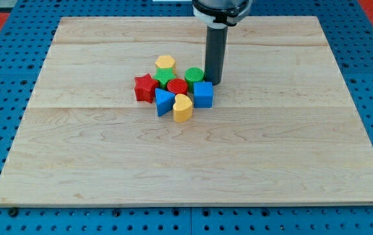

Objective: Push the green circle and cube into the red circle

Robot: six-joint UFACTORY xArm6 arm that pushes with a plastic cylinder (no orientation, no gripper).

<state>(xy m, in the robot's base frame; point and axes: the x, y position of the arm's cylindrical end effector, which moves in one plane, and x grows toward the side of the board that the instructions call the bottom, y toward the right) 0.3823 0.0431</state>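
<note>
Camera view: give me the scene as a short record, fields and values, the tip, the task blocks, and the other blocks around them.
my tip: at the cluster's right, beside the green circle, just above the blue cube
green circle: right of the red circle, close against it
blue cube: lower right of the red circle
red circle: cluster centre
others: yellow hexagon, green star, red star, blue triangle, yellow heart
surface: wooden board

Blocks (173,91) clustered mid-board (75,163); tool tip (214,82) touching cluster's right.
</note>
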